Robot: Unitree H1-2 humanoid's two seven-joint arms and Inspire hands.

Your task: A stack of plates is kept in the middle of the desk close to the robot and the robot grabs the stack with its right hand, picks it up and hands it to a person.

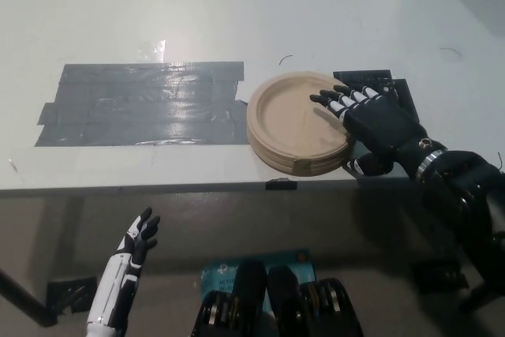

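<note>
One stack of plates (300, 122) is sitting near the front edge of the white table (237, 5), just right of a broad patch of dark tape (142, 104), and that is what I am working on. I am running the grasp step: my black right hand (367, 120) is lying over the stack's right rim, its fingers (335, 100) spread and reaching across the top plate toward the middle, while the thumb appears to be tucking in low against the stack's near right edge. The hand is partly open and, as far as I can judge, it is not clamping anything yet; the stack is resting flat on the table, not lifted. My white left hand (136, 244) is hanging idle below the table edge at lower left, fingers apart, holding nothing.

Next I am expecting to need the thumb well under or against the bottom plate and the fingers pressing down on top, so the whole stack pinches together as a single unit. My worry is the upper plates sliding off the lower ones if the squeeze is uneven. No person is showing in view, so the handover direction is unclear to me.
</note>
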